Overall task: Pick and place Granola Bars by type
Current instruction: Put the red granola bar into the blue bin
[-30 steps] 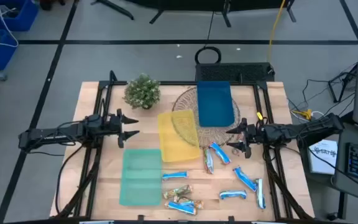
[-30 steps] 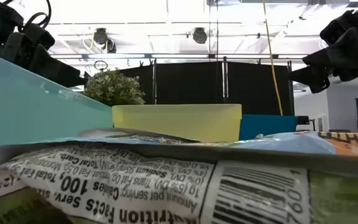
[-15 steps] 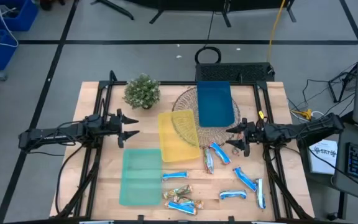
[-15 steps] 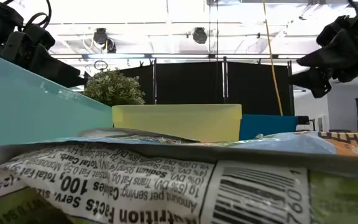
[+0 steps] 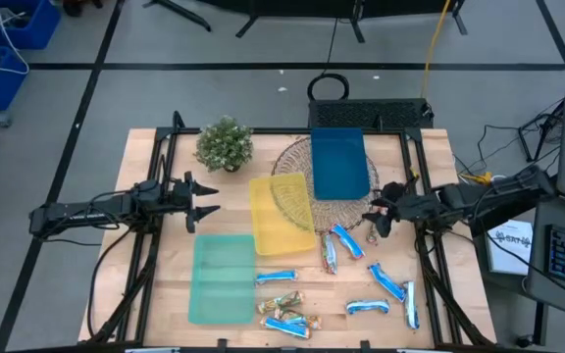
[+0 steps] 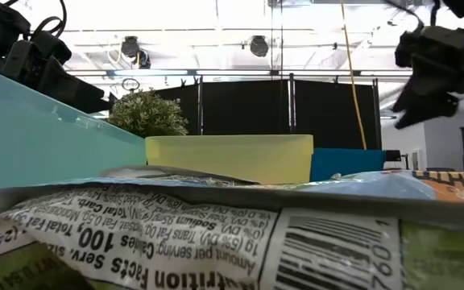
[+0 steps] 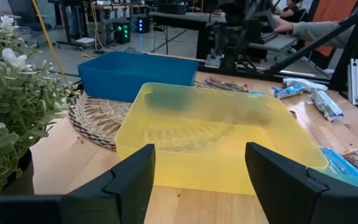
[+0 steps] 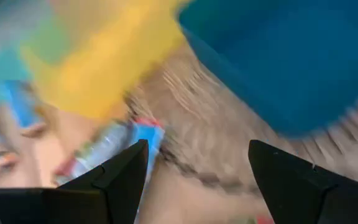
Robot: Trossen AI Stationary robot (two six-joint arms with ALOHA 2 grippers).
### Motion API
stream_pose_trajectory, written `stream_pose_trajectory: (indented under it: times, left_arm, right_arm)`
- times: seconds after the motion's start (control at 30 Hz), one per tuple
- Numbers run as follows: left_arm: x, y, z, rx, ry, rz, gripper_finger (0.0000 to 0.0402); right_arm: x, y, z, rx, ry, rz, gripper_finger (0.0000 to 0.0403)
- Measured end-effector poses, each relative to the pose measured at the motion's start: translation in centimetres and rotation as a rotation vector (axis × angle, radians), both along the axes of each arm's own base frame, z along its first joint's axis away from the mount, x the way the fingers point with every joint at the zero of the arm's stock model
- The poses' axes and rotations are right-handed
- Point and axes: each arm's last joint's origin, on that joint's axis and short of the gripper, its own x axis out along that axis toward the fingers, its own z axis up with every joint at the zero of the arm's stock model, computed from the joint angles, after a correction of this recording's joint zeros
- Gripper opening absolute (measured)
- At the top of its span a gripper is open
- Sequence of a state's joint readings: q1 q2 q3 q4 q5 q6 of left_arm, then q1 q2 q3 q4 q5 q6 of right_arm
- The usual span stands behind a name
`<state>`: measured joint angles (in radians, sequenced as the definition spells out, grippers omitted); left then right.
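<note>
Several granola bars lie flat on the near right part of the wooden table: blue-and-red ones (image 5: 341, 240), blue-and-white ones (image 5: 388, 281), gold-brown ones (image 5: 281, 302). One bar's wrapper (image 6: 176, 234) fills the low view. My right gripper (image 5: 371, 224) hovers open above the table, right of the nearest blue-and-red bar (image 8: 138, 140), its fingers slanting down. My left gripper (image 5: 209, 203) hangs open at the table's left, pointing at the yellow tray (image 7: 216, 137).
A blue tray (image 5: 339, 162) rests on a woven mat (image 5: 297, 167) at the back. The yellow tray (image 5: 281, 213) partly overlaps that mat. A green tray (image 5: 222, 277) lies near left. A potted plant (image 5: 226, 144) stands far left.
My right gripper has rolled about its wrist and tipped its fingers from level to slanting down toward the bars, staying open and in about the same place. The bars and trays have not moved.
</note>
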<state>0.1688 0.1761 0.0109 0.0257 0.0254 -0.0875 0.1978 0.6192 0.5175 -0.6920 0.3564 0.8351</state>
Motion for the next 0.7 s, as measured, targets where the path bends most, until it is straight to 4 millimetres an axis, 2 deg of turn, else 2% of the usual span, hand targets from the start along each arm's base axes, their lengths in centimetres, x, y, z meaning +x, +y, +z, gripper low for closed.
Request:
stream_pose_trajectory:
  times: [0.1, 0.27, 0.5, 0.7]
  left_arm:
    - [0.0, 0.0, 0.0, 0.0, 0.0, 0.0, 0.0255]
    - [0.0, 0.0, 0.0, 0.0, 0.0, 0.0, 0.0255]
    - [0.0, 0.0, 0.0, 0.001, 0.0, 0.0, 0.0255]
    - [0.0, 0.0, 0.0, 0.002, 0.0, 0.0, 0.0255]
  right_arm:
    - [0.1, 0.1, 0.0, 0.087, 0.135, -0.081, 0.0267]
    - [0.4, 0.5, -1.0, 0.202, 0.303, -0.16, 0.0267]
    - [1.0, 0.7, -1.6, 0.275, 0.351, -0.2, 0.0267]
    - [0.7, 0.3, -2.0, 0.317, 0.398, -0.354, 0.0267]
